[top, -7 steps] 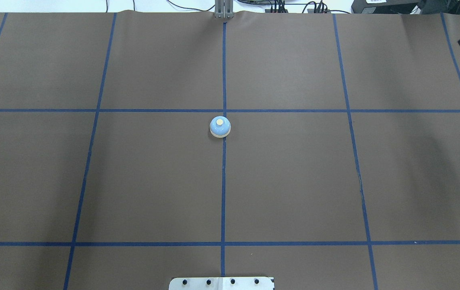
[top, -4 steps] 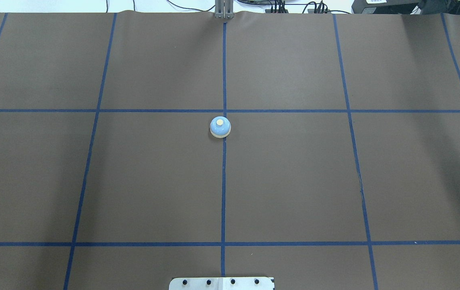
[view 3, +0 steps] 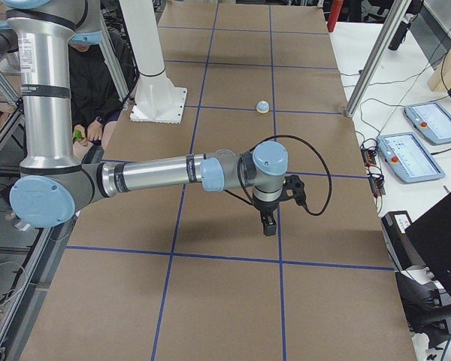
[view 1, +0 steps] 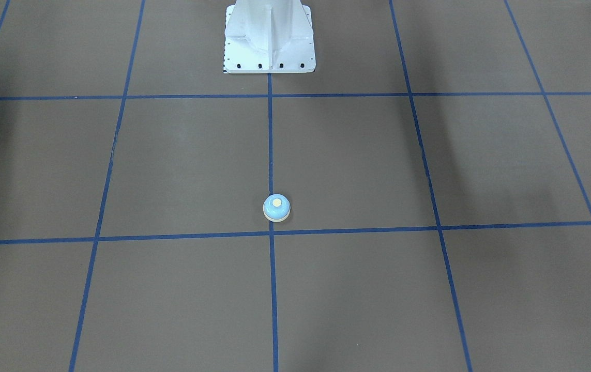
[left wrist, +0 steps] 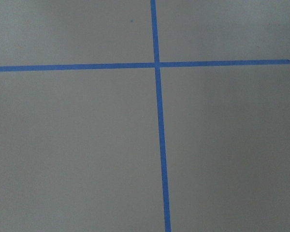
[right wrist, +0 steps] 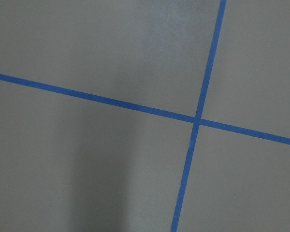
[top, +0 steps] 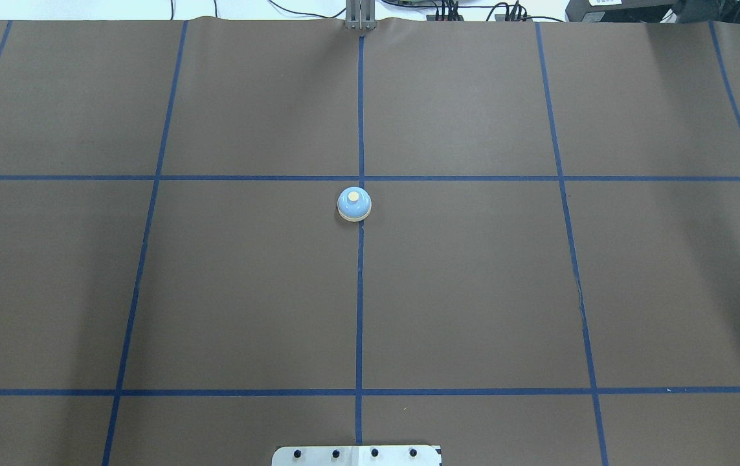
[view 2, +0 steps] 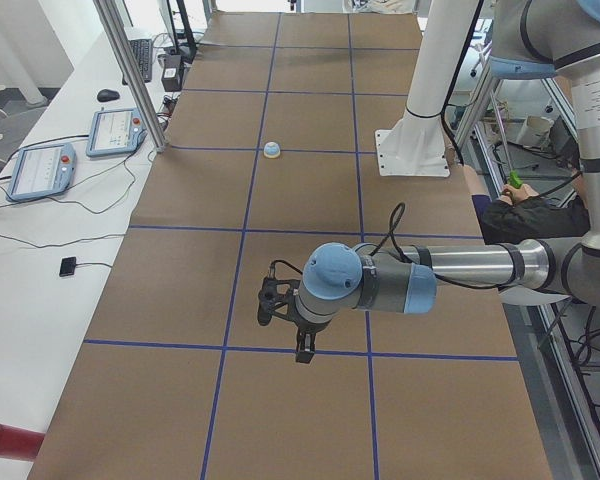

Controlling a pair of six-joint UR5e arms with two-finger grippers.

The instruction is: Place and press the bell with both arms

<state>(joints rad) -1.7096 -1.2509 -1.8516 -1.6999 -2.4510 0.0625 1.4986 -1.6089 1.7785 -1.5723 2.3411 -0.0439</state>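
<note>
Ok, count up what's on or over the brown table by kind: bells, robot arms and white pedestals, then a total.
bell: 1
arms: 2, the left arm and the right arm
white pedestal: 1
Total: 4

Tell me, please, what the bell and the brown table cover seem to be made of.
The bell: light-blue dome, smooth and evenly coloured, likely painted metal or plastic; its cream button looks plastic. The table cover: matte brown, rippled at its far edge, probably paper.
</note>
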